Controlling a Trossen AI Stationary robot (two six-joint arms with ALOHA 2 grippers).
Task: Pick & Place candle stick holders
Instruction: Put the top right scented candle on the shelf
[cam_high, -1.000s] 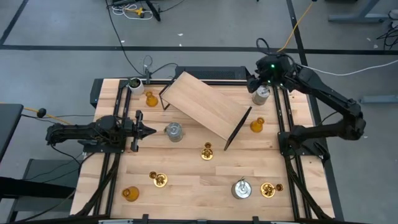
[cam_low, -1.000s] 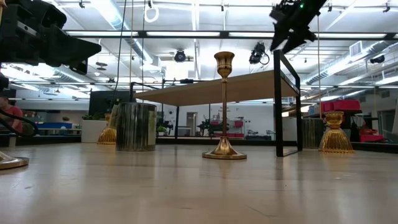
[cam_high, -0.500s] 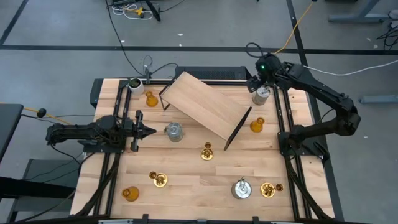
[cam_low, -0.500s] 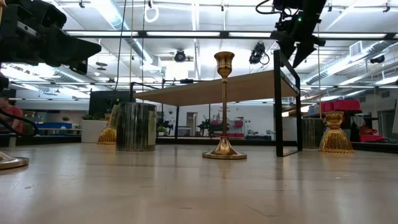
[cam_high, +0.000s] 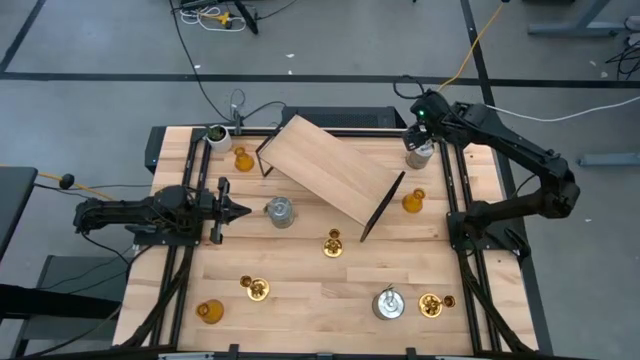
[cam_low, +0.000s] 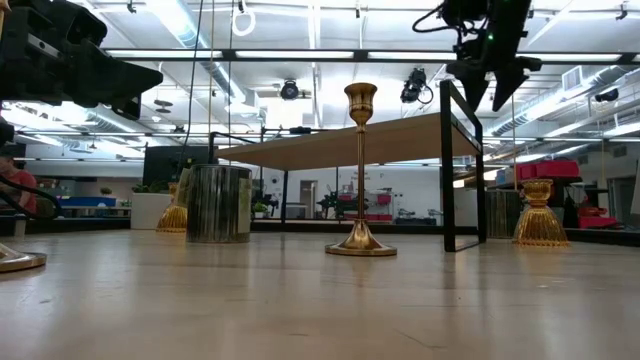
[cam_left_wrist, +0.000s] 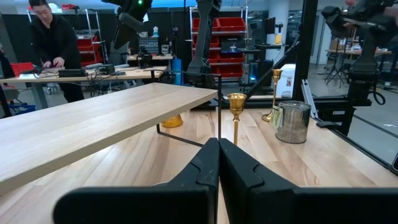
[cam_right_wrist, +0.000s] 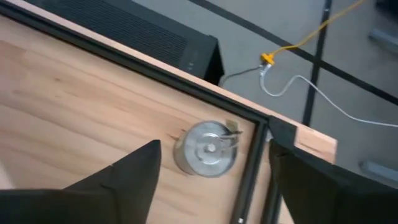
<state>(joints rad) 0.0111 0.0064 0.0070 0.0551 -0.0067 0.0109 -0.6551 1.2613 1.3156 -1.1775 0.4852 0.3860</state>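
The right gripper hangs above the silver-grey cylinder holder at the desk's far right corner, jaws wide and empty; centre over it (mind the frame rail alongside) before descending. The left gripper waits closed, empty

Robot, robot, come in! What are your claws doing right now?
Right gripper open above silver cylinder holder at far right corner. Left gripper shut, waiting at table's left side. Black frame rail close beside the cylinder.
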